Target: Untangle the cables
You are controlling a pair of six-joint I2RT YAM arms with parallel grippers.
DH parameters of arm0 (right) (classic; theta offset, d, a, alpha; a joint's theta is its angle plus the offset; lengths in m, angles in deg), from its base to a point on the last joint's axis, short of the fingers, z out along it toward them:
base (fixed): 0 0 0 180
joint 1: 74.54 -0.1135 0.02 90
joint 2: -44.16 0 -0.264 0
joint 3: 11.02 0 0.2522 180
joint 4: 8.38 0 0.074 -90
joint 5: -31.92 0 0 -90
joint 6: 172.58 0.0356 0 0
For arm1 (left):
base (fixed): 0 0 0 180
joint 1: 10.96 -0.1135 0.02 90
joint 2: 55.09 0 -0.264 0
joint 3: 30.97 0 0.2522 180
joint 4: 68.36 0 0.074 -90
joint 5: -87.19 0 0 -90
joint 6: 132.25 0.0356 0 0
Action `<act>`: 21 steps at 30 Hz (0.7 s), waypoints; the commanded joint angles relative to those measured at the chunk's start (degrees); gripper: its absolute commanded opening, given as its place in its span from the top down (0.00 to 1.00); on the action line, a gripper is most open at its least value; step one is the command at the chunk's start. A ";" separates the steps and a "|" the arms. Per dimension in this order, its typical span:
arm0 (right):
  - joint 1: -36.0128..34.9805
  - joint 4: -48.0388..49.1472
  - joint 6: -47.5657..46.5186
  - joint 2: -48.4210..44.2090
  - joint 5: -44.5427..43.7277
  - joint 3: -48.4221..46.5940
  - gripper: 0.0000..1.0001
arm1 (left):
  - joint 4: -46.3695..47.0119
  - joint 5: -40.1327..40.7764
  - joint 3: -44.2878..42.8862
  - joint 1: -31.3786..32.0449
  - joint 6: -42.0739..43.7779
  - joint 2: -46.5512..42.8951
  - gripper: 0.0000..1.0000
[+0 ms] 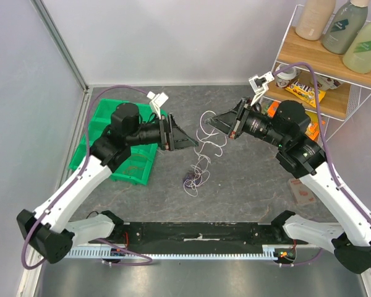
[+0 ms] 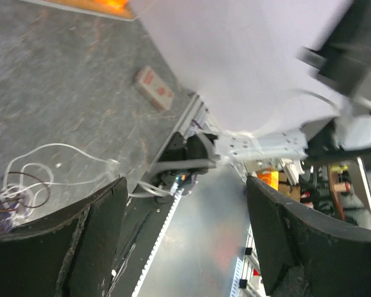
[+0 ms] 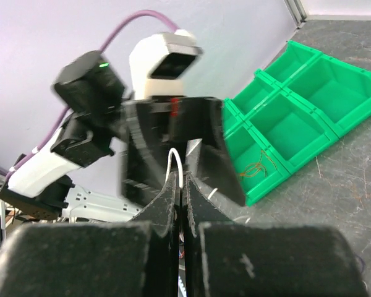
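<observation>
mottled grey tabletop point(image 1: 253, 179), thin looping cables point(image 1: 201, 163)

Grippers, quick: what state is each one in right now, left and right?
Left gripper: open, nothing between the fingers.
Right gripper: closed, pinching the white cable.
</observation>
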 commanded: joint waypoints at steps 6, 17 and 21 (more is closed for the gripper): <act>0.53 -0.99 2.32 1.80 -1.14 -2.09 1.00 | 2.12 6.96 -2.45 8.68 15.03 -8.30 0.42; 0.62 -1.52 2.76 1.89 -1.93 -1.38 1.00 | 0.36 14.86 -4.21 12.99 20.56 -3.46 0.38; 0.70 -1.52 2.59 2.32 -1.93 -1.39 1.00 | 0.54 15.66 -3.33 13.43 26.28 -2.50 0.39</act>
